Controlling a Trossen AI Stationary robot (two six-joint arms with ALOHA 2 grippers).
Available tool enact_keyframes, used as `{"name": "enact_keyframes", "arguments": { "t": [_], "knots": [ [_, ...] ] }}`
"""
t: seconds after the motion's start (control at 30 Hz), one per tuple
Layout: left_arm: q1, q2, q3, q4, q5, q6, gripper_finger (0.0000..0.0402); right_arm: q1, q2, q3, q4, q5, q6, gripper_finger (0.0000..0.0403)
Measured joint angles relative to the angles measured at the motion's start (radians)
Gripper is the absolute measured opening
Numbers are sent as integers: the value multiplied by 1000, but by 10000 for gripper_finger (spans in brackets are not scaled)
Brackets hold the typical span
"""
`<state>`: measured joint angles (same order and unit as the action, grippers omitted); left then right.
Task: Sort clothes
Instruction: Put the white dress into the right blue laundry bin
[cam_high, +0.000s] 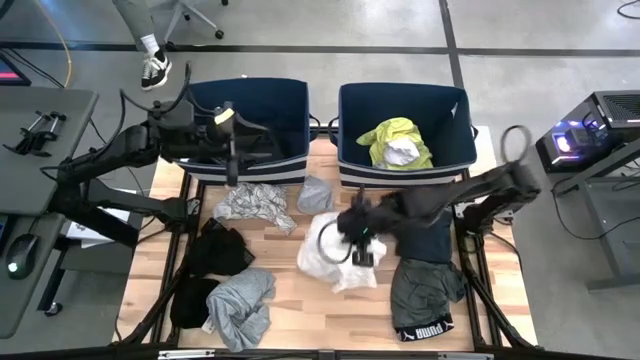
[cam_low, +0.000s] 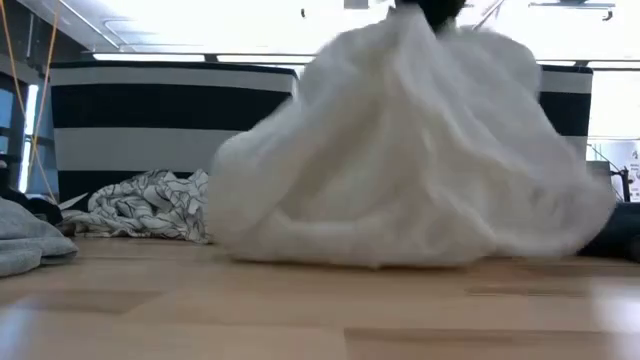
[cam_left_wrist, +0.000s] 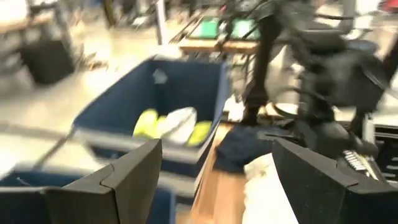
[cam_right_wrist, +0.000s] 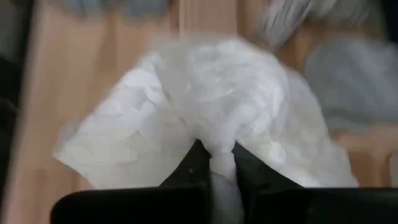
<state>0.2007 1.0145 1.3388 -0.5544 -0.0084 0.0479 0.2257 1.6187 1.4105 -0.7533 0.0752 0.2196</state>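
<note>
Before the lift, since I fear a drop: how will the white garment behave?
Likely floppy: the white garment bunches where the right hand pinches it. Probably light, draping in soft folds. It may sag and trail over the table.

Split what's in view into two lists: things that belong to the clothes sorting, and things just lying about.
Job:
white garment, pinched by right end effector
patterned garment
grey garment
black garment
neon yellow garment
two navy bins

Lying about:
computer mouse
side desk
</note>
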Motion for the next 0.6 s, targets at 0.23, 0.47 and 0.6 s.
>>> {"name": "enact_keyframes", "arguments": {
  "t": [0.23, 0.47, 0.6],
  "knots": [
    [-66, 76, 0, 187, 20, 156, 287, -116, -244, 2, 195, -6, 27, 3],
    [-78, 130, 0, 301, -78, 140, 287, -187, -381, 148, 252, 14, -70, 3],
    [-78, 140, 0, 327, -136, 140, 287, -212, -386, 337, 168, 177, -213, 2]
  ]
}}
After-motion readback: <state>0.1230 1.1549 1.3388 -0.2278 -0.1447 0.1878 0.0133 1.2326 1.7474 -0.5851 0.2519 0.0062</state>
